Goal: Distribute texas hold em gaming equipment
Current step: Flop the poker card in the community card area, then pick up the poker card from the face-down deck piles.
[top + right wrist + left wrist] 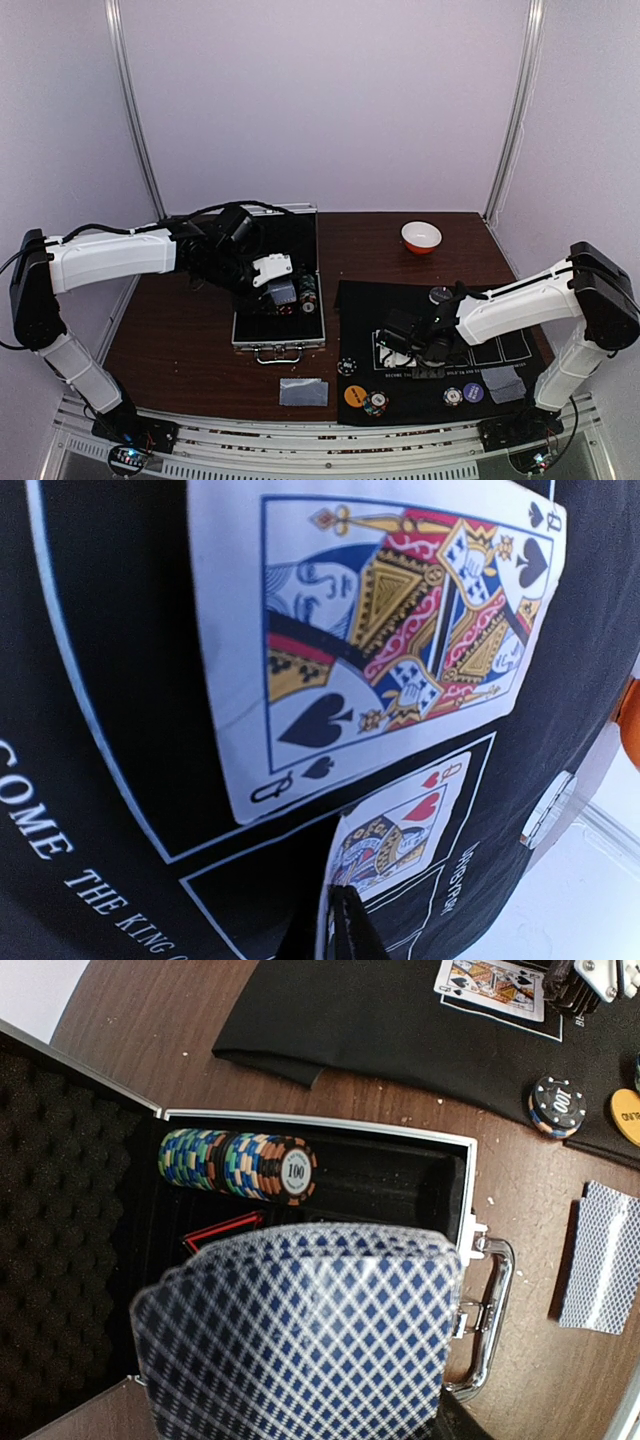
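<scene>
The left pincer (pixel 280 288) grips fanned blue-backed cards (pixel 300 1340) over the open case (pixel 300 343) at the middle of the bench (pixel 180 340), while the right pincer (pixel 338 910), closed, meets a face-up queen of hearts (pixel 395 825) on the black mat (pixel 355 310) toward its left edge.

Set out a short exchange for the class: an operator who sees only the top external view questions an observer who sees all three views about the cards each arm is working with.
Operator: Something pale sits at the left pincer over the case. What is it?
Observer: In the left wrist view, the left pincer holds fanned cards, blue-diamond backs showing, above the open case.
Operator: And which card lies by the right pincer?
Observer: The right wrist view shows the right pincer shut, at a face-up queen of hearts on the black mat.
</scene>
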